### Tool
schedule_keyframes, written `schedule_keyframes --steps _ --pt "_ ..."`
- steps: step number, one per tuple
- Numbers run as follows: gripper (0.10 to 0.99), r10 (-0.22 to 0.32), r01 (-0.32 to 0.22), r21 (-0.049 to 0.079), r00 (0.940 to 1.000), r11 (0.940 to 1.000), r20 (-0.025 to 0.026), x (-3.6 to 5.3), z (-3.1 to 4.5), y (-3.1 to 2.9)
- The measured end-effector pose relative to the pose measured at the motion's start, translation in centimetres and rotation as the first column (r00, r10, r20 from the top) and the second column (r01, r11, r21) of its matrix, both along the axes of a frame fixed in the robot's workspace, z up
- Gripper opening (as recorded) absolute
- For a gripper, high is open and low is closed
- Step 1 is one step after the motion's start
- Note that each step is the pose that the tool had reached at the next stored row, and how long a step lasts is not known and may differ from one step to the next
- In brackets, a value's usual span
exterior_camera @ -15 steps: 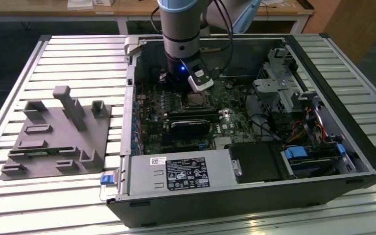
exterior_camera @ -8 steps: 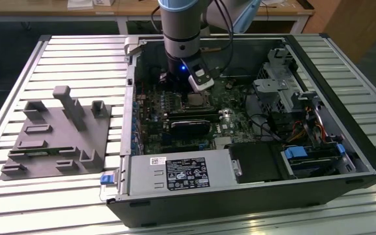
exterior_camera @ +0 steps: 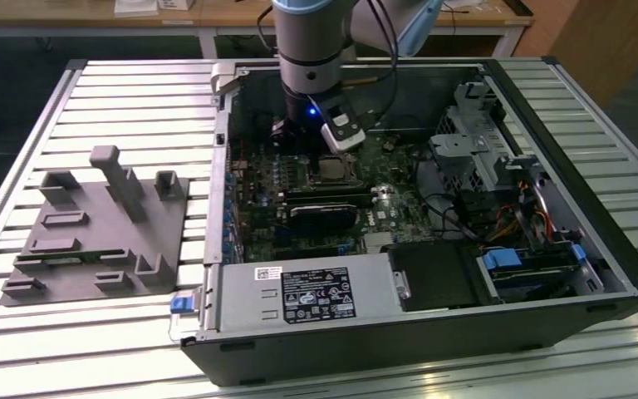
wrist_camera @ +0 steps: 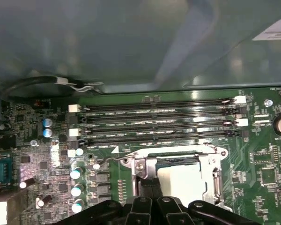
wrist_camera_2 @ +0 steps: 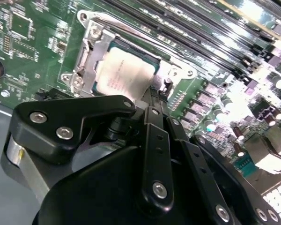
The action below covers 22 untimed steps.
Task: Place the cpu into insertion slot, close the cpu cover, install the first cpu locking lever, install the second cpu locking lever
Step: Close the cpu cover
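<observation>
The cpu [wrist_camera_2: 124,72] [wrist_camera: 180,180], silvery-grey, lies flat in the insertion slot [exterior_camera: 328,171] on the green board. The cpu cover [wrist_camera_2: 90,51] [wrist_camera: 210,169] is down around it, and the chip shows through its window. A thin wire locking lever [wrist_camera_2: 145,40] [wrist_camera: 113,160] runs along the socket's memory-side edge. My gripper [wrist_camera_2: 153,99] [wrist_camera: 146,191] hangs just above the socket's edge, its black fingers pressed together. Their tips are beside a small hooked lever end [wrist_camera_2: 166,84]. In the exterior view the gripper [exterior_camera: 316,143] stands over the socket.
Several long black memory slots [wrist_camera: 154,117] lie beside the socket. The open computer case holds a power supply [exterior_camera: 308,295] at the front and a drive cage [exterior_camera: 474,150] on the exterior view's right. A grey fixture [exterior_camera: 97,224] sits on the slatted table at the left.
</observation>
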State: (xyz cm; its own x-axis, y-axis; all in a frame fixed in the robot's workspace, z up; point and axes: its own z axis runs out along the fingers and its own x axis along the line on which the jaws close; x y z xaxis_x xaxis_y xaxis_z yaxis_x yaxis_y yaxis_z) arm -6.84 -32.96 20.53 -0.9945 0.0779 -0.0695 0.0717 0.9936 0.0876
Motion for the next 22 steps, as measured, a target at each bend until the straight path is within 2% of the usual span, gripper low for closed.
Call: schedule_keyframes --steps 9,15,22 --pt "0.106 0.0 0.0 0.0 1.0 1.0 -0.0004 2.17 0.01 0.0" --pt "0.106 0.0 0.0 0.0 1.0 1.0 -0.0004 2.26 0.42 0.0" --pt "0.106 0.0 0.0 0.0 1.0 1.0 0.0023 2.26 2.0 0.0"
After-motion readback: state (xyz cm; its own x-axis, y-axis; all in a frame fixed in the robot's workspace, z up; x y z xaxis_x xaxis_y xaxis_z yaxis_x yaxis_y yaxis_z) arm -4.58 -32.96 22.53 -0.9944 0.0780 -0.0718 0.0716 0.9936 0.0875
